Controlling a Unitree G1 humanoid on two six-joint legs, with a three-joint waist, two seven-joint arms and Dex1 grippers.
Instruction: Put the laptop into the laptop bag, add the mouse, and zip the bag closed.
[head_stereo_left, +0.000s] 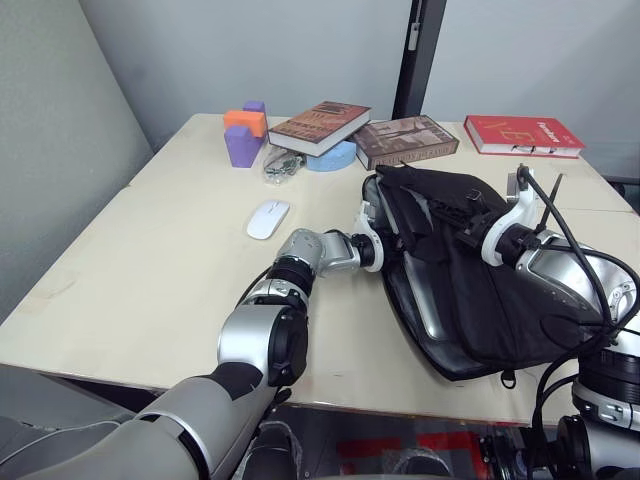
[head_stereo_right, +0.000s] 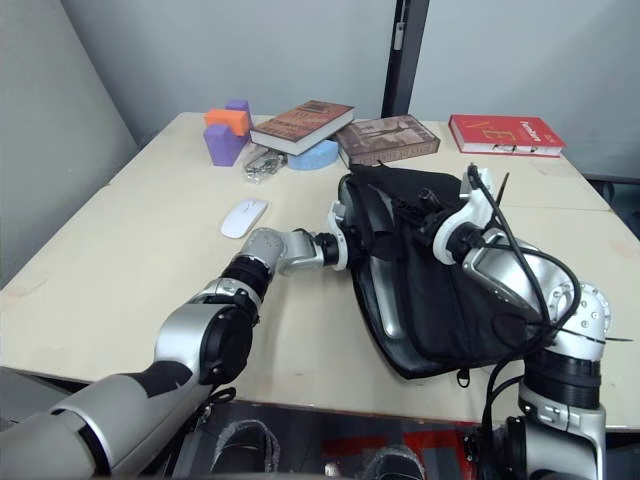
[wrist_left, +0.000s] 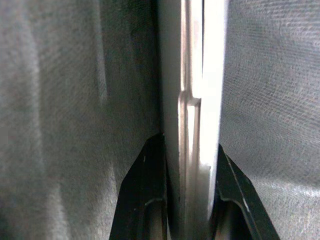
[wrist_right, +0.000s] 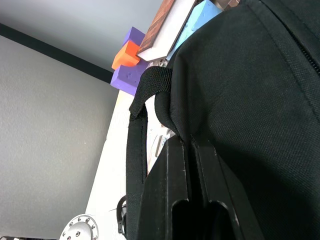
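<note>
The black laptop bag (head_stereo_left: 470, 290) lies on the right half of the table, its mouth facing left. My left gripper (wrist_left: 187, 142) reaches into that mouth and is shut on the silver-grey laptop (wrist_left: 192, 125), whose thin edge sits between the two black fingers (wrist_left: 145, 175). A grey strip of the laptop (head_stereo_right: 385, 322) shows along the bag's lower lip. My right gripper (wrist_right: 190, 142) is shut on the bag's upper fabric by a strap handle (wrist_right: 135, 150), holding the flap up. The white mouse (head_stereo_left: 268, 218) lies on the table left of the bag, apart from both grippers.
Along the table's far side stand purple and orange blocks (head_stereo_left: 244, 133), a book (head_stereo_left: 318, 126) on a blue object (head_stereo_left: 335, 157), a second book (head_stereo_left: 405, 141) and a red book (head_stereo_left: 522, 135). A small clear item (head_stereo_left: 281, 166) lies near the blocks.
</note>
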